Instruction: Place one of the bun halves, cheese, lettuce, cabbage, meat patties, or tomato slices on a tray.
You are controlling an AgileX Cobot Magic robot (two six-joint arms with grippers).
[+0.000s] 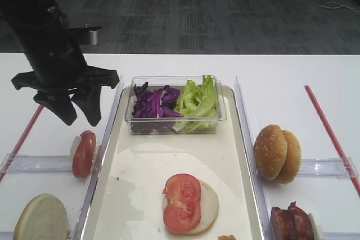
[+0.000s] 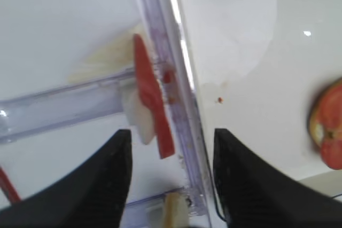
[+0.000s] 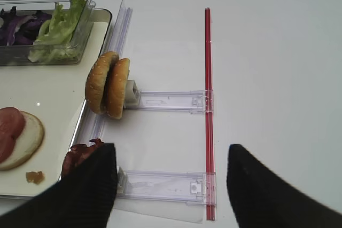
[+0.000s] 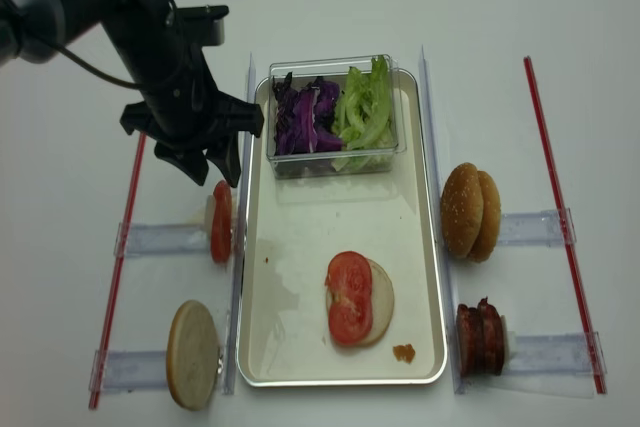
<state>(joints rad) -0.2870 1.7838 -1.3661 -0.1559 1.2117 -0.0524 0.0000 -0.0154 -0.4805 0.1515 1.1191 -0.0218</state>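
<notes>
tomato slice (image 1: pixel 84 154) stands on its edge by the tray's (image 1: pixel 107 155) left rim. left pincer (image 1: pixel 79 115) hangs right above it, open and empty. a crooked pinch could knock the slice flat onto the tabletop.

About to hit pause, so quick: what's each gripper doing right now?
Left gripper: open, holding nothing, above the tomato slices standing beside the tray.
Right gripper: open, holding nothing.

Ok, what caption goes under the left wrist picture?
Open left gripper hovering above a standing tomato slice beside the tray.
</notes>
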